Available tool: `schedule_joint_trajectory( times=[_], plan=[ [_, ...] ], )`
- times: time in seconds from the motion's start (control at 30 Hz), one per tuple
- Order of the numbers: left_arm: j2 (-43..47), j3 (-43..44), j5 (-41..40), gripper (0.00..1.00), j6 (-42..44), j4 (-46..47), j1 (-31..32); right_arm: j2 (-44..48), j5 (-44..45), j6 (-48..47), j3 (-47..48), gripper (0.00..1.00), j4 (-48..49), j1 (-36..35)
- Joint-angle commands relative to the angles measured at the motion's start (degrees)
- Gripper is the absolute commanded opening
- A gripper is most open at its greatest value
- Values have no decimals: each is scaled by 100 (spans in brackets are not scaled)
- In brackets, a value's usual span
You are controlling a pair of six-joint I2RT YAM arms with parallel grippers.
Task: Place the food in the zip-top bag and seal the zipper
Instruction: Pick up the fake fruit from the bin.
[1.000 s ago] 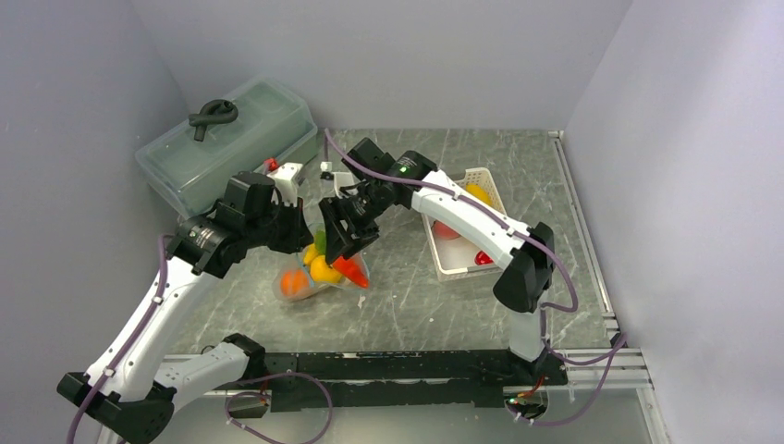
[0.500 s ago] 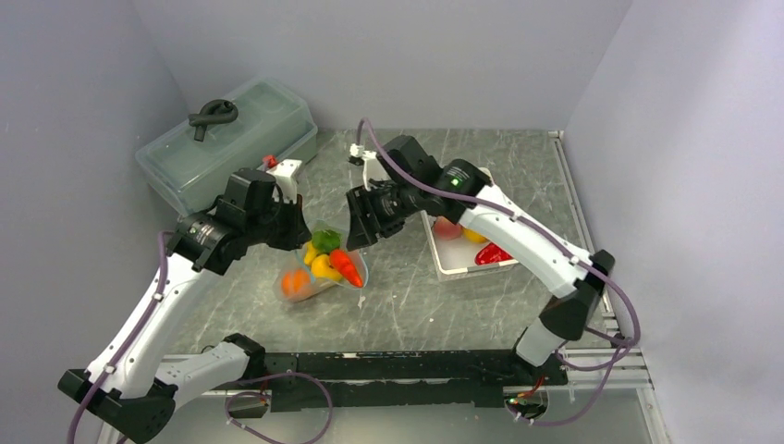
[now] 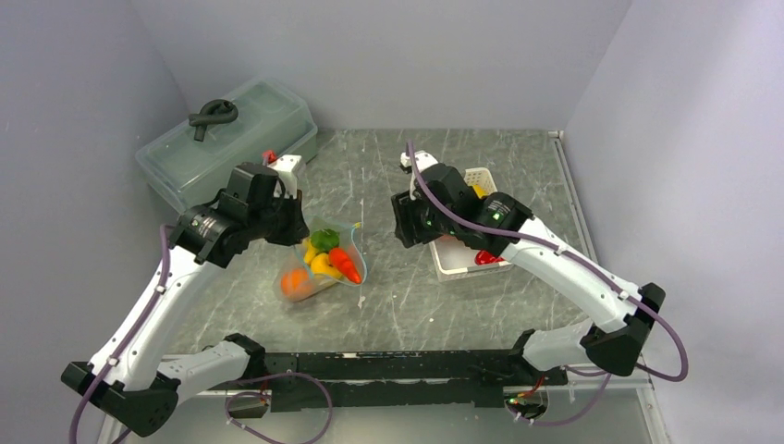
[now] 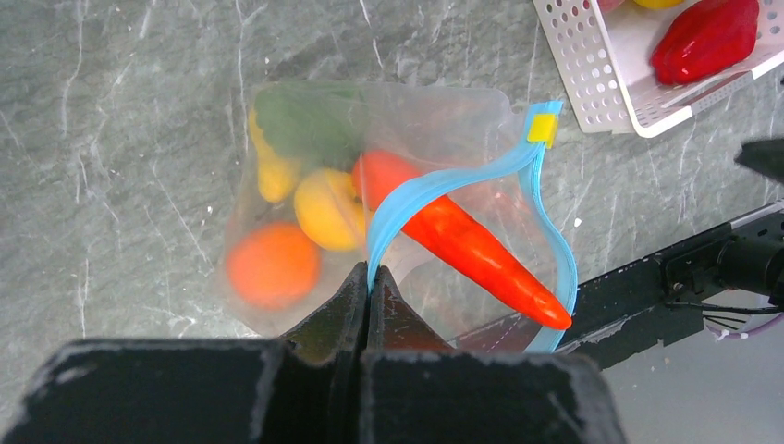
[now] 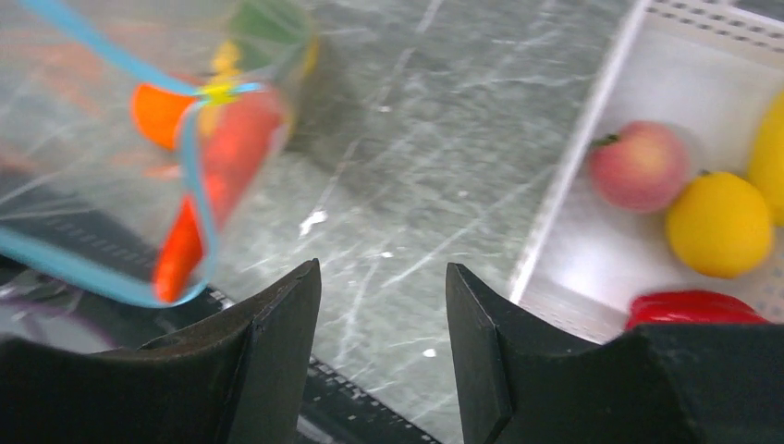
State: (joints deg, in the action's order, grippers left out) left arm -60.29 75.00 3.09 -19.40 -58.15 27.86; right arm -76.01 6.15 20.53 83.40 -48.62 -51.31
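Zip-top bag [image 4: 462, 120]: hangs from the left gripper left of centre, mouth open and facing the basket side. Thin clear film, judged soft, crinkly and slippery; it holds no shape of its own. The best hold is the zipper [image 4: 434, 188], the stiffer blue strip along the mouth, not the film.

Left gripper [image 4: 369, 277]: closed tight on the zipper, pinching one lip so the mouth stands open in a loop.

Food judged light, hard and glossy; the rounded pieces are likely to roll or squirt out of a pinch, so grip across the middle.

Count in bag, five:
- 1 orange [image 4: 273, 264]
- 2 yellow pieces [image 4: 328, 208]
- 1 green piece [image 4: 305, 116]
- 1 carrot [image 4: 462, 242], its tip at the mouth; cannot tell if it is fully inside

Count in basket [image 5: 566, 185], four:
- 1 peach [image 5: 638, 166]
- 2 yellow pieces, one whole in view [image 5: 719, 222], one cut off by the frame edge
- 1 red pepper [image 5: 693, 310]

Right gripper [image 5: 384, 277]: partly open, holding nothing, above the bare surface between bag and basket.

Also 1 lidded box [image 3: 231, 139] at the far left, well apart from the bag
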Motion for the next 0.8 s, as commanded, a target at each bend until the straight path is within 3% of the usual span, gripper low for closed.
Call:
schedule_joint_trajectory(
  times=[0.0,0.43,0.77],
  plan=[
    [-34,268,-101,0,-163,81,18,95,1098,-231,-319,56,243,258],
    [-135,488,-298,0,-256,-68,18,-298,332,-383,-1152,66,973,2030],
    [-123,581,-297,0,-241,-208,18,-1159,-39,-234,-1267,71,1457,2612]
  ],
)
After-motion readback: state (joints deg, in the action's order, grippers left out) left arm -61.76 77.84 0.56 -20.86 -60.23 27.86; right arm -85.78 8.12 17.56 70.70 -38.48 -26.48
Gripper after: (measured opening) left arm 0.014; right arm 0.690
